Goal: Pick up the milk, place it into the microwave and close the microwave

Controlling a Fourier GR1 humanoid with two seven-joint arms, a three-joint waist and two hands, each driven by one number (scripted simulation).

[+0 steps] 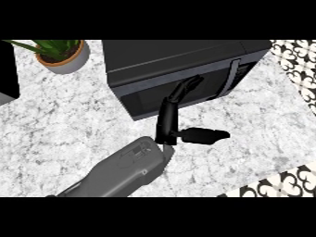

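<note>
1. Head view shows the left hand (167, 133) over the marble counter (51, 129), its grey forearm entering from the lower edge.
2. Hand state: spread and holding nothing. The fingers (180, 91) are straight and reach up to the microwave door (143, 99); their tips appear to touch the dark front panel. The thumb (205, 135) sticks out sideways to the right.
3. The right hand does not appear.
4. Milk location: not visible anywhere on the counter. Whether it sits inside the microwave (180, 55) cannot be confirmed, because the door hides the cavity.
5. Door status: the panel looks flush with the body, so the task is probably at its closing step or complete.
6. Handling note, door: a stiff hinged panel; push with flat fingers close to the vertical handle (236, 74).
7. Handling note, milk: likely moderately light, with contents that shift and walls that may give. Grasp around the mid-body and keep it upright.
8. A potted plant (63, 54) stands well apart, at upper left.
</note>
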